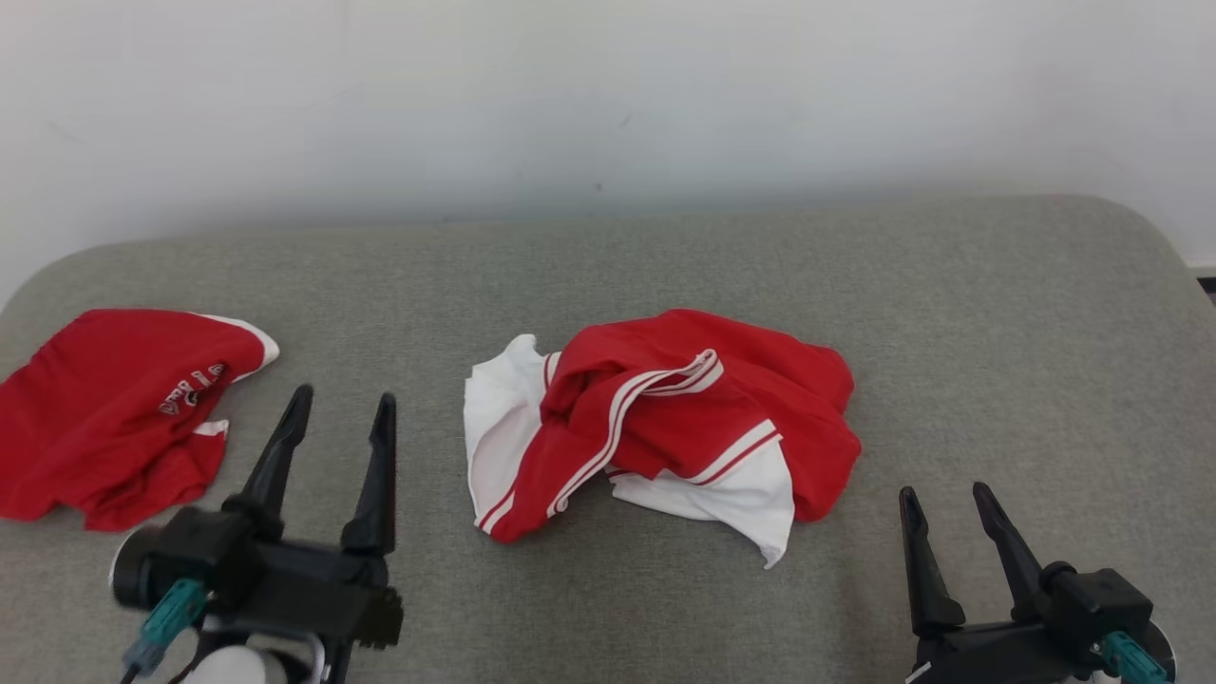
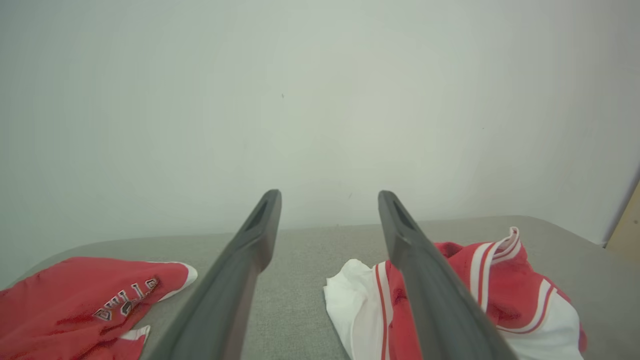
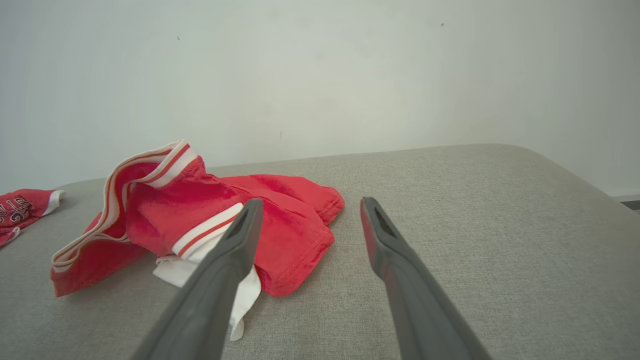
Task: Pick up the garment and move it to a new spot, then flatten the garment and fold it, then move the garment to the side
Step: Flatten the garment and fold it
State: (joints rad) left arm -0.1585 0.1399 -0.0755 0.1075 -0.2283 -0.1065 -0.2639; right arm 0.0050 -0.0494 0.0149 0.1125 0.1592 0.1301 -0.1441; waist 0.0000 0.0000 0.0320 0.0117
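Note:
A crumpled red and white garment [image 1: 665,418] with striped trim lies in a heap at the middle of the grey cushioned surface [image 1: 997,332]. My left gripper [image 1: 344,404] hovers open at the lower left, to the left of the heap, nothing between its fingers. My right gripper [image 1: 945,494] stands open at the lower right, just right of the heap's near corner. The left wrist view has the garment [image 2: 505,300] at the lower right, partly behind one finger [image 2: 425,280]. In the right wrist view the garment [image 3: 200,215] lies left of the open fingers [image 3: 225,270].
A second red garment [image 1: 114,408] with white lettering lies at the surface's left edge, also at the lower left of the left wrist view [image 2: 80,305]. A pale wall [image 1: 608,104] rises directly behind the surface. Bare grey fabric spreads to the right of the heap.

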